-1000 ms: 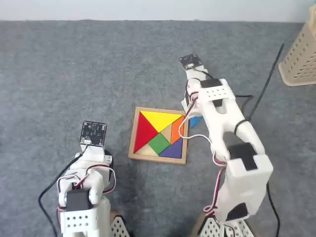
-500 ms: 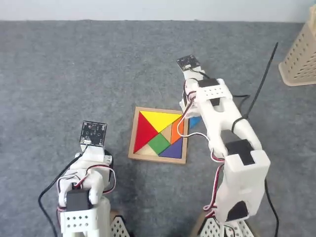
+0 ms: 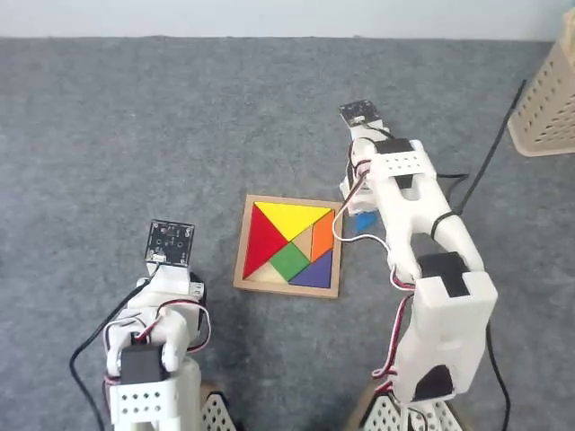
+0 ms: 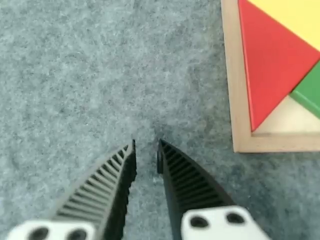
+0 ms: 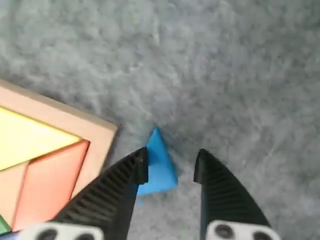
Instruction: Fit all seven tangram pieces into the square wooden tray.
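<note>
The square wooden tray [image 3: 241, 244] lies on the grey carpet between the arms. It holds yellow [image 3: 289, 218], red [image 3: 262, 242], green [image 3: 289, 260], orange [image 3: 322, 239] and purple [image 3: 314, 272] pieces, with bare wood patches between them. A blue triangle [image 3: 362, 222] lies on the carpet just outside the tray's right rim. My right gripper [image 5: 171, 151] is open low over the blue triangle [image 5: 159, 167], one finger on each side of it. My left gripper [image 4: 146, 145] hovers over carpet near the tray's corner [image 4: 243, 142], fingers close together and holding nothing.
A beige perforated basket [image 3: 546, 99] stands at the far right edge. A black cable [image 3: 490, 148] runs from the right arm toward it. Open carpet stretches left of and beyond the tray.
My right gripper shifted right, from over the orange piece at the tray's right rim to over the blue triangle. The left arm stayed still.
</note>
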